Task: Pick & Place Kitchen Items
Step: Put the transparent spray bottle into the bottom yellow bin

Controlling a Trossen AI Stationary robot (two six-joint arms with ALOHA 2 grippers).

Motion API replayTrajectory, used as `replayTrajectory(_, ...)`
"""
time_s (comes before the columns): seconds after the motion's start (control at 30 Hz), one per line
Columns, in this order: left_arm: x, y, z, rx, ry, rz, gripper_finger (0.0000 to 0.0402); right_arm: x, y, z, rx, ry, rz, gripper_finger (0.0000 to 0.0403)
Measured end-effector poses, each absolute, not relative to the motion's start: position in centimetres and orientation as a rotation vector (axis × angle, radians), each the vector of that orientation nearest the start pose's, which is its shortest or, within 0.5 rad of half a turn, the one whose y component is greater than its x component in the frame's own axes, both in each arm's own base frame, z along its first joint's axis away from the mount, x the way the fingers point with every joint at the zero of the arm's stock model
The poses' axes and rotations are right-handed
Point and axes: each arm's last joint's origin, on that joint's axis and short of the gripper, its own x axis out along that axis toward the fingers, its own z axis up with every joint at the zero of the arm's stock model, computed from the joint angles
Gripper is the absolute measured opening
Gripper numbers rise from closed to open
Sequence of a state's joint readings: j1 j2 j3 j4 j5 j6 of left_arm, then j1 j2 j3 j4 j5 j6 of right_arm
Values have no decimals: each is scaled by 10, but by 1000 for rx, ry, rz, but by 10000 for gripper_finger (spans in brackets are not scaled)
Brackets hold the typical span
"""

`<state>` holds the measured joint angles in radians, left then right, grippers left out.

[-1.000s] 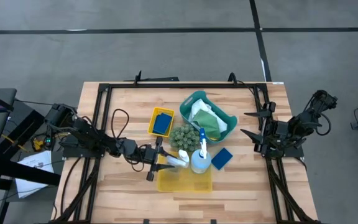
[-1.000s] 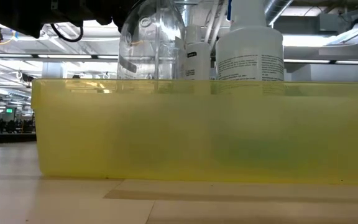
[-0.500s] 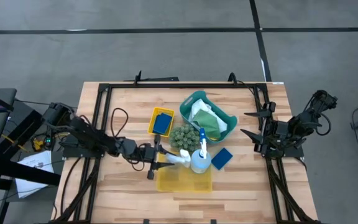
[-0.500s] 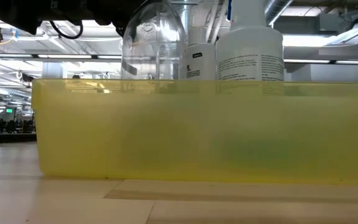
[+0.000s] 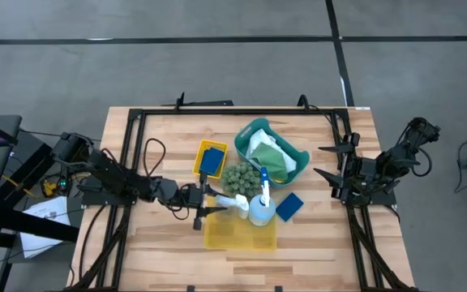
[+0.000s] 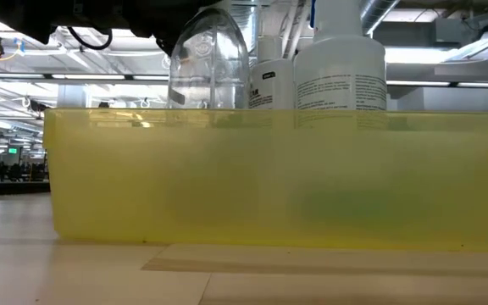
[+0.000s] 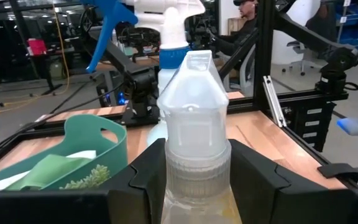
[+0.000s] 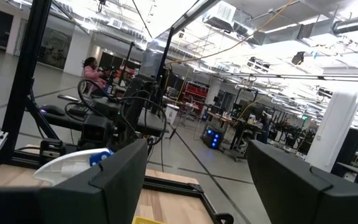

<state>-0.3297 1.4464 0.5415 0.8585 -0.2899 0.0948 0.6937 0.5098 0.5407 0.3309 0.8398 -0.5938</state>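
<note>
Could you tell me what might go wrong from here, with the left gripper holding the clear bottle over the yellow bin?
1. The left gripper grips the clear bottle only around its neck; it might tilt or slip when lowered.
2. The white spray bottle stands right beside it at the yellow bin; a sideways move could knock it over.
3. The green bumpy ball sits close behind and could get nudged.

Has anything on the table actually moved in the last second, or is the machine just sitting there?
The left end effector, still gripping the clear bottle, carried it a little away from the front edge and toward the white spray bottle, above the yellow bin. The right end effector stayed parked at the right edge. The basket and blue sponge did not move.
</note>
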Motion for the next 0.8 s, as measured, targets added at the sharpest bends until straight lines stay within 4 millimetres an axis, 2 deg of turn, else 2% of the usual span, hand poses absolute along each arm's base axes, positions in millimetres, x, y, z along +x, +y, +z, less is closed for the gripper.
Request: replayTrajectory(0.8,269,-81,206,116,34,10,135,101,56,331,-339,-207,-215,268)
